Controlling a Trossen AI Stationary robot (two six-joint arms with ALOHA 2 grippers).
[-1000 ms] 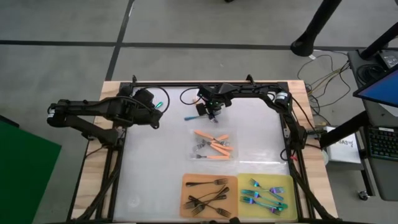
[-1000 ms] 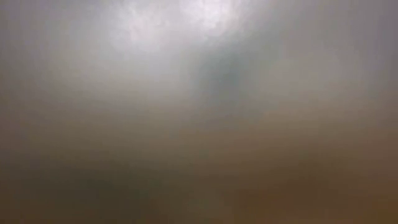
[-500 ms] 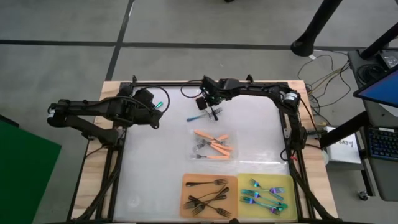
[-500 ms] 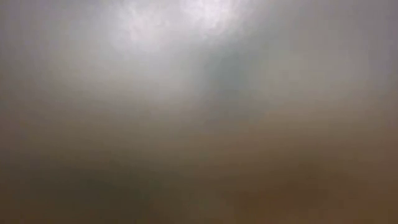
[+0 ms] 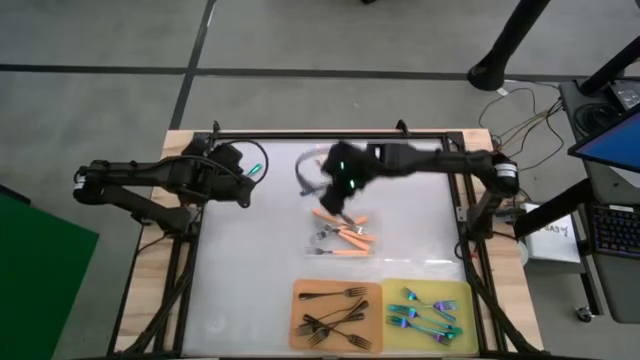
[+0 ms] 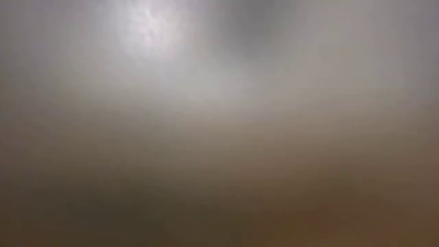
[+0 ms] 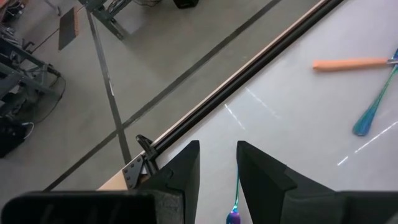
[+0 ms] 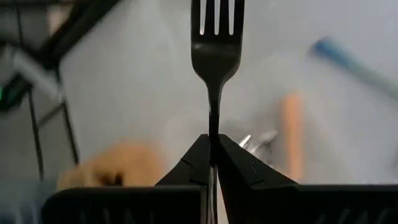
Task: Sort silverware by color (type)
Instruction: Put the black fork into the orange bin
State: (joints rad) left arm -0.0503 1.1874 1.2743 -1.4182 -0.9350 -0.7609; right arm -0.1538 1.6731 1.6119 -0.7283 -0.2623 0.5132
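My right gripper (image 5: 338, 190) hangs over the table's middle, just beyond the pile of orange-handled forks (image 5: 345, 232), and is shut on a black fork (image 8: 216, 28). My left gripper (image 7: 217, 167) waits open near the table's far left corner (image 5: 250, 172). A thin teal-purple stem (image 7: 236, 200) shows in its gap; whether it touches a finger I cannot tell. Several black forks (image 5: 335, 318) lie on the orange mat (image 5: 300, 292). Several iridescent forks (image 5: 428, 312) lie on the yellow mat (image 5: 462, 290). One blue-teal fork (image 7: 373, 106) lies beside an orange handle (image 7: 348, 63). My right gripper pinches the black fork's handle (image 8: 213, 134) between its two fingers. The fork lies along the fingers, its tines (image 8: 216, 15) pointing away from the wrist. It is lifted clear of the table.
A black rail (image 5: 300, 135) runs along the table's far edge, and frame posts stand at both sides. The two mats sit at the near right. The low view shows only blur.
My right gripper has swung from the far edge toward the near edge, over the orange-handled forks, with the black fork between its fingers. The right arm's elbow has moved toward the table's right edge.
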